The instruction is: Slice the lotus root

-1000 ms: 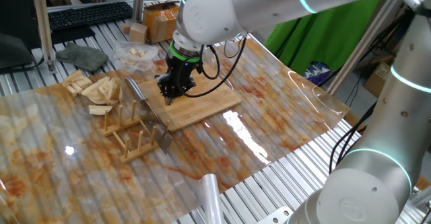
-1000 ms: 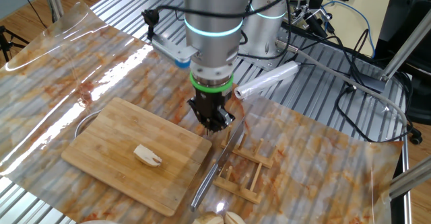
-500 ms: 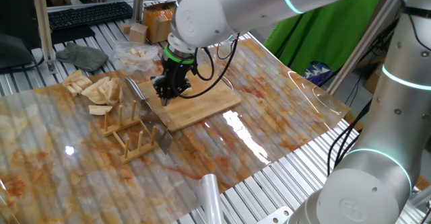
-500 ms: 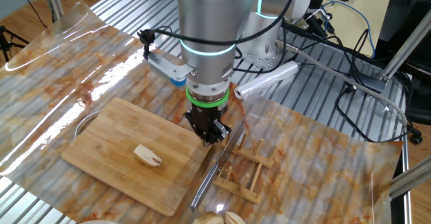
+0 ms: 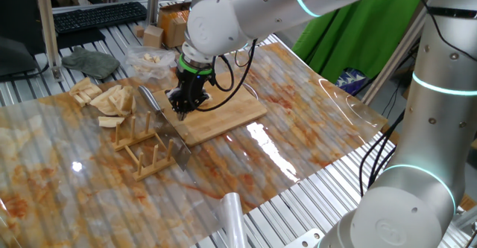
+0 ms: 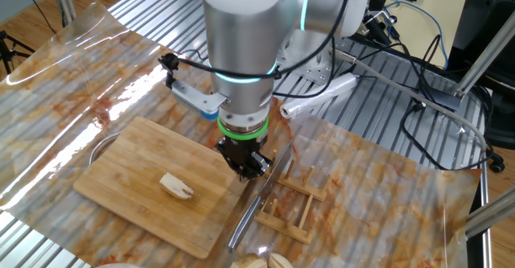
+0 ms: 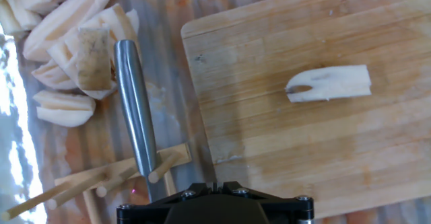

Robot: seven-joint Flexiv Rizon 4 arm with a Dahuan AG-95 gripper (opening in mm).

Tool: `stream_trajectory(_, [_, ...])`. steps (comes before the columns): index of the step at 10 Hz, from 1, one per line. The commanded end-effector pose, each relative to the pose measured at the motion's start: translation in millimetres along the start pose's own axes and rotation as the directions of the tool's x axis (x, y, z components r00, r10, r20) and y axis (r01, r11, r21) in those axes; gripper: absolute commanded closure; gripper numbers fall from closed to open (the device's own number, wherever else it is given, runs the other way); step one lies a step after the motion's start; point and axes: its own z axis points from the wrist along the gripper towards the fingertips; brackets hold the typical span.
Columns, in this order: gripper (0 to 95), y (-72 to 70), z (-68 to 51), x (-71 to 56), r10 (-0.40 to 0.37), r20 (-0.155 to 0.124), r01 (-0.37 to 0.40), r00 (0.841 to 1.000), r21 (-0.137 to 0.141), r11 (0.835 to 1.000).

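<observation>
**Q:** Bamboo, is it, the surface bearing the task's object?

**A:** Yes. The bamboo cutting board (image 6: 145,179) lies on the mottled orange table cover (image 6: 378,187). The lotus root (image 6: 176,187), one pale cream chunk, lies alone near the board's middle; in the hand view it (image 7: 328,84) lies to the right, well apart from the gripper housing at the bottom edge.

**Q:** How does the gripper stand?

**A:** The gripper (image 6: 244,165) points straight down over the board's edge nearest the knife, fingers fully closed and holding nothing. It is apart from the lotus root.

**Q:** What lies beside the board?

**A:** A knife (image 7: 137,126) with a steel handle rests in a wooden rack (image 6: 290,208), just right of the board in the other fixed view. A heap of tan wedge slices (image 5: 104,99) lies beyond the rack, with a clear bag of pale chunks (image 5: 149,60) farther back.
</observation>
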Motion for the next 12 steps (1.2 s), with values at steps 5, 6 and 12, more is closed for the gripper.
stream_trajectory(5, [95.0,0.2,-0.3,1.2,0.015,-0.021,-0.015,1.000,-0.004,1.000])
stream_trajectory(6, [95.0,0.3,-0.3,1.5,0.016,-0.021,-0.016,1.000,-0.004,1.000])
stream_trajectory(12, [95.0,0.3,-0.3,1.5,0.096,-0.075,-0.096,0.993,0.007,0.995])
